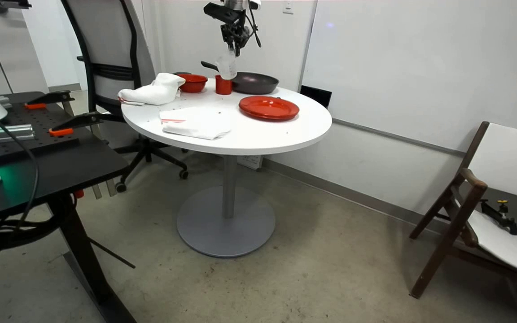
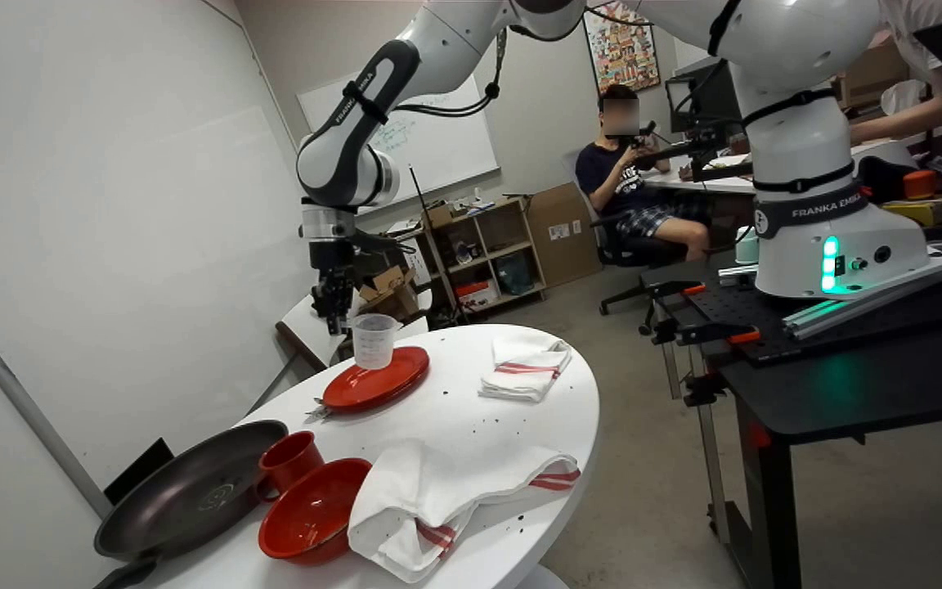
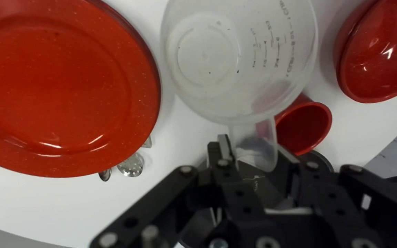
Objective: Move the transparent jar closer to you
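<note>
1. Carrying is judged to be the step in hand: the transparent jar (image 1: 227, 66) is held aloft over the table (image 1: 267, 136), in an exterior view between the red bowl (image 1: 193, 84), left, and the red plate (image 1: 269, 108), right, its side handle (image 3: 269, 144) pinched by the gripper (image 3: 256, 151)
2. Next up, a steady draw to the near side, presumably toward the robot base (image 2: 843, 245), is called for, then a level lowering and release
3. Cloudy see-through walls are shown, nearly upright, dark measuring marks (image 3: 277, 48) printed on them

The jar (image 2: 373, 348) is colourless, the plate (image 3: 57, 93) red, the towels (image 2: 455, 491) red-striped white.
</note>
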`<act>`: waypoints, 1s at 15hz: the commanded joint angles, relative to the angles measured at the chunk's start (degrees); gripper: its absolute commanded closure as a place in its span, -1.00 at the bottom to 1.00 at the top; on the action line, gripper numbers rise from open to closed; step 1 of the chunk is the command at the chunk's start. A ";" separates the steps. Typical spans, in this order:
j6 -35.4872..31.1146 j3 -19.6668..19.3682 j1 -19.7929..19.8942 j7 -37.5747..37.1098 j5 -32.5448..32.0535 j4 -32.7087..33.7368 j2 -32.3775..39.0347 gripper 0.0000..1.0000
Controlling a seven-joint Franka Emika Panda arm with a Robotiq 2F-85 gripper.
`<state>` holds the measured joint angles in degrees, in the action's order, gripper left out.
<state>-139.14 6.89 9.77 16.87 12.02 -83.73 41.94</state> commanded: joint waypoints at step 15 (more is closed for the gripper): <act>-11.35 14.14 14.93 36.66 31.24 -32.90 -17.30 0.87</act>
<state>-151.56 21.93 24.91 48.50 38.24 -112.67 28.17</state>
